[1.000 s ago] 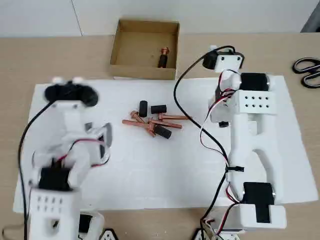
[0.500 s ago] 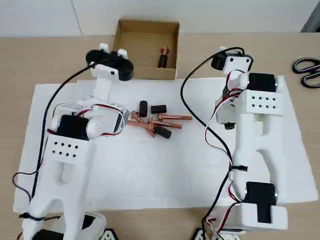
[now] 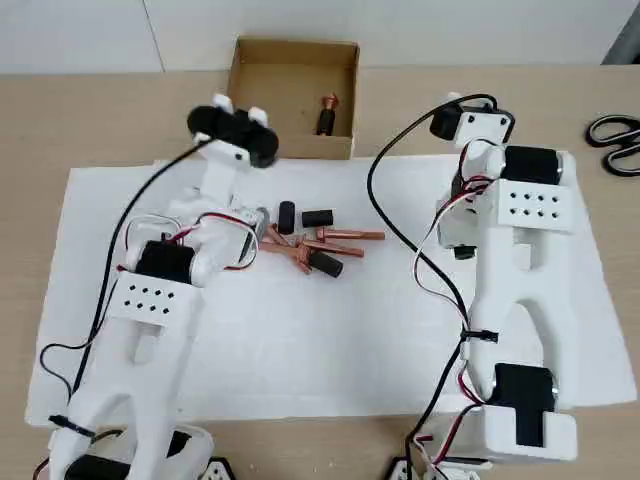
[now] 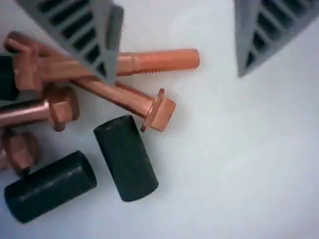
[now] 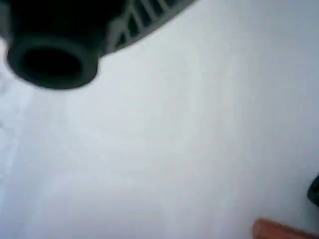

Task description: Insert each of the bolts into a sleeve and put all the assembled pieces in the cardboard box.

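**Left gripper** point(image 4: 174, 74): jaws wide apart, holding nothing. It hovers at the left edge of the pile of loose parts on the white sheet point(image 3: 330, 330) and is much the nearer arm to it.

**Upper bolt** point(image 4: 159, 59): copper, lying flat. One finger crosses above its shank, and the threaded end shows in the gap. Its long axis runs nearly from finger to finger, so closing as posed would probably press it endwise. A wrist turn looks needed to grip across the shank.

**Second bolt** point(image 4: 124, 97): lies at a slant, with its flanged head just beside a loose sleeve point(image 4: 124, 157).

**Right gripper** point(image 3: 458, 248): closed on a held sleeve point(image 5: 52, 59) whose bore is open with no bolt in it. It sits well apart from the pile.

**Cardboard box** point(image 3: 240, 115): beyond the pile, with one assembled piece point(image 3: 327, 112) inside.
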